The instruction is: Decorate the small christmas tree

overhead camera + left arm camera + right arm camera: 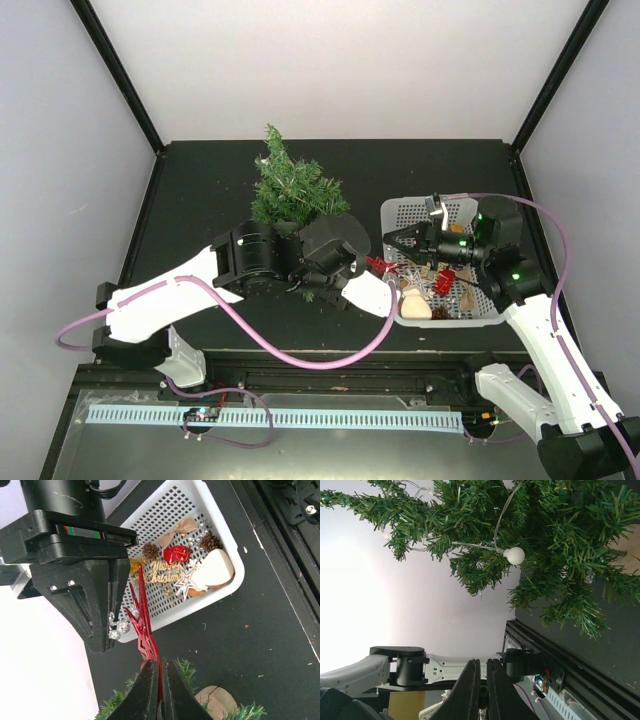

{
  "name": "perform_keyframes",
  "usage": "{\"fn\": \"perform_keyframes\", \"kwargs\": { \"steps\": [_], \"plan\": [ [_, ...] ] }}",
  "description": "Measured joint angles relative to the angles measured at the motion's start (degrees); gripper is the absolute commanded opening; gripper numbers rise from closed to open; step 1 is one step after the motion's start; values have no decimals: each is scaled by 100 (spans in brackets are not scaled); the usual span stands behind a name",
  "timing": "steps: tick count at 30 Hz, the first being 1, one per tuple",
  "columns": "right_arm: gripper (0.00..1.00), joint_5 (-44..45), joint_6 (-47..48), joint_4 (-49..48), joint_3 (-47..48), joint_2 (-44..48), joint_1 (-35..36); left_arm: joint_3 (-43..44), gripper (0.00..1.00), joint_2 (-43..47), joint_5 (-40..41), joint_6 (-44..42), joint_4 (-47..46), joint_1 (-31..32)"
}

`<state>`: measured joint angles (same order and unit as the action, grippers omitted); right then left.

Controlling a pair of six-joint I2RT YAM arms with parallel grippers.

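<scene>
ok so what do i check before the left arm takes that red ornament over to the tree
1. Left hand grip on red star ornament: ok, fingers shut on its lower end.
2. Right hand out of the path: not ok, it sits right beside the ornament's tip.
3. What the right hand holds: cannot tell; it is shut, with silver beads at its fingertips.
4. Ornament clear of white basket rim: cannot tell.
5. Small christmas tree ready: ok, appears upright, green branches free.
</scene>
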<state>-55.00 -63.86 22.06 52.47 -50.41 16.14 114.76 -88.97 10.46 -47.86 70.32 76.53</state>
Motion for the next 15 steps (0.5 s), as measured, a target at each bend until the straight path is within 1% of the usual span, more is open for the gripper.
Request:
{"fn": "perform_keyframes", "kwargs": {
  "steps": [6,15],
  "plan": [
    [2,184,122,116,0,-33,-7,-59,2,2,-153,4,33,107],
    [2,343,280,326,-50,-37,-7,-59,1,4,-120,4,28,133]
  ]
}}
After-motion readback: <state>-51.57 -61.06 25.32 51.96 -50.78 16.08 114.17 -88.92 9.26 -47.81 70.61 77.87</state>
